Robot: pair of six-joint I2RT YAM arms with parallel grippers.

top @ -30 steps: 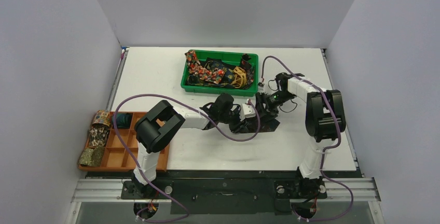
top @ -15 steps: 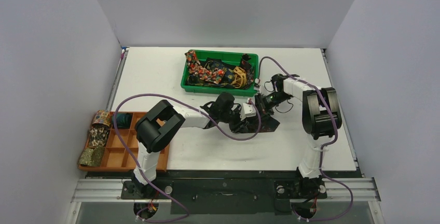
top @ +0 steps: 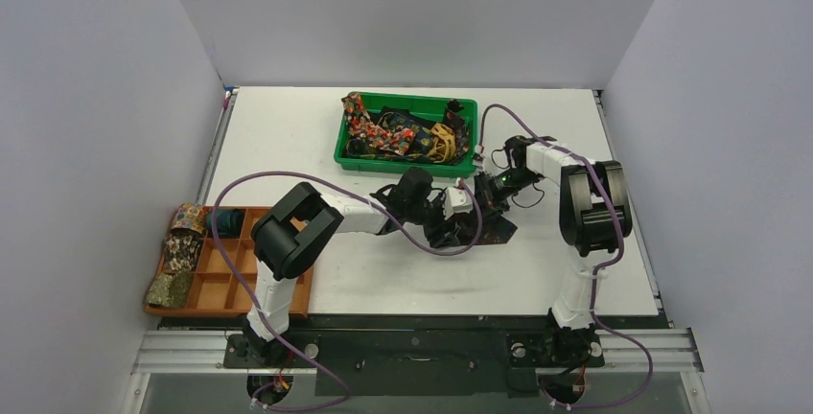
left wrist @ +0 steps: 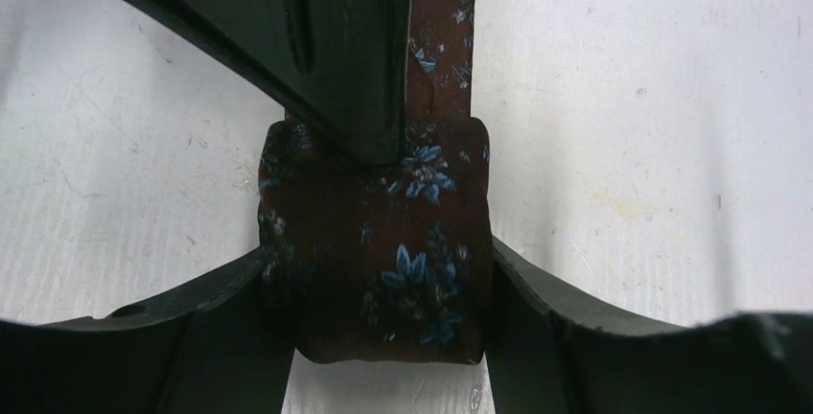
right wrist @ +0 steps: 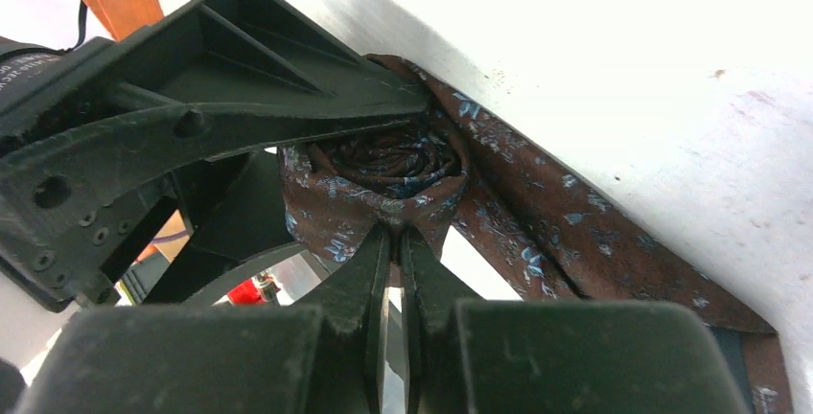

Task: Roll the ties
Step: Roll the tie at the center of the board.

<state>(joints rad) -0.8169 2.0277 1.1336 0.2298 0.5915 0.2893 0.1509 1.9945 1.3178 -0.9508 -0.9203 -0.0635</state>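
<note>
A dark brown tie with blue flowers is wound into a coil (left wrist: pixel 383 261), and its loose tail (right wrist: pixel 594 241) trails flat over the table (top: pixel 484 229). My left gripper (left wrist: pixel 376 270) straddles the coil with a finger against each side. My right gripper (right wrist: pixel 395 234) is shut, pinching the coil's outer edge (right wrist: pixel 383 160). One right finger (left wrist: pixel 355 69) comes down onto the roll's top in the left wrist view. From above, both grippers (top: pixel 458 205) (top: pixel 476 194) meet mid-table.
A green bin (top: pixel 403 163) behind the grippers holds several loose ties (top: pixel 398 131). An orange divided tray (top: pixel 225 285) sits at the near left with rolled ties (top: pixel 177 251) in its left cells. Purple cables loop around both arms.
My right wrist stayed beside the left gripper, and its jaws closed on the coil's edge. The left arm stayed in place around the roll.
</note>
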